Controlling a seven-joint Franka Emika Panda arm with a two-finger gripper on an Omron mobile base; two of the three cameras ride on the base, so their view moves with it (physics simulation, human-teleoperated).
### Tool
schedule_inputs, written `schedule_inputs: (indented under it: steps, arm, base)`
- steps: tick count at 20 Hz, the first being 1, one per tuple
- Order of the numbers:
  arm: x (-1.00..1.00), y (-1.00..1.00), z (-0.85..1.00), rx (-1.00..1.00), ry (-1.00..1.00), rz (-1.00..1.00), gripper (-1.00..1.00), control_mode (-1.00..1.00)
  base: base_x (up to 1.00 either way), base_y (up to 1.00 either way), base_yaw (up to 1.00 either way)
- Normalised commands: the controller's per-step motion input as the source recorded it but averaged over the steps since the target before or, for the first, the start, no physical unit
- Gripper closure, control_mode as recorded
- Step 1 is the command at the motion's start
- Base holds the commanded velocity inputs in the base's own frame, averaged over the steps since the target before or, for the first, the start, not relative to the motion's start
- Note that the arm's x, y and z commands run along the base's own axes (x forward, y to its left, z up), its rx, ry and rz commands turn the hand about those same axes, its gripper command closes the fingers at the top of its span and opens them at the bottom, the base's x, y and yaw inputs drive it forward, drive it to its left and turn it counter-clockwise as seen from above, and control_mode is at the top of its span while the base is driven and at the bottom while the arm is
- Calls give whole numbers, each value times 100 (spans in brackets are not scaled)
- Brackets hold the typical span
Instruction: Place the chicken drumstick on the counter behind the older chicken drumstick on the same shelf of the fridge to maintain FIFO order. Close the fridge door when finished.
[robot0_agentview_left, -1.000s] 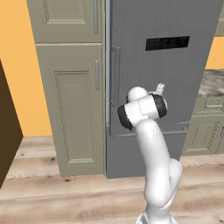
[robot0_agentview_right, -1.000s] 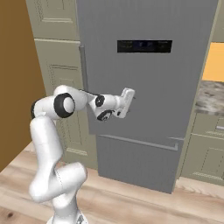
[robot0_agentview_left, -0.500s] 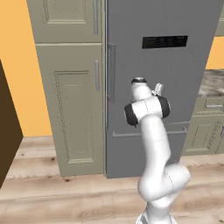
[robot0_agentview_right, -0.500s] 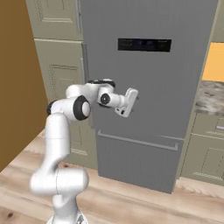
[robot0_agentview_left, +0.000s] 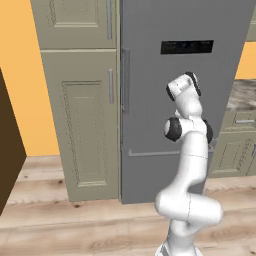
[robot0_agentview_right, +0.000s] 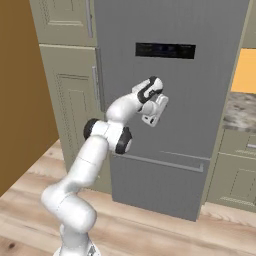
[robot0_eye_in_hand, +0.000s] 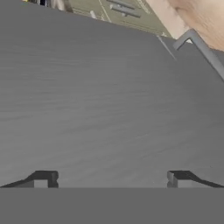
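While the fridge door (robot0_agentview_right: 170, 100) stood nearly shut, the gripper (robot0_eye_in_hand: 109, 179) hung spread wide before it.
Its fingers grasped nothing, pointed at the grey panel; the counter (robot0_agentview_right: 241, 111) lay just right of the fridge (robot0_agentview_left: 185, 20).

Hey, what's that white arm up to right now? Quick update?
Hand open, empty, facing tall grey fridge door. Door nearly shut. Vertical grey bar handle untouched.
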Motion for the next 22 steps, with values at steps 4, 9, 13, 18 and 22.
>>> schedule_inputs:
  steps: [4,9,13,18,22]
  arm:
    - [69,0,0,9,2,2,-100,-100]
    - [83,0,0,9,8,2,-100,-100]
    - [98,0,0,12,11,3,-100,-100]
    - [100,0,0,14,15,5,-100,-100]
    - [100,1,0,15,15,4,-100,-100]
  base:
    - [0,0,0]
    - [0,0,0]
    - [0,0,0]
    - [0,0,0]
    - [0,0,0]
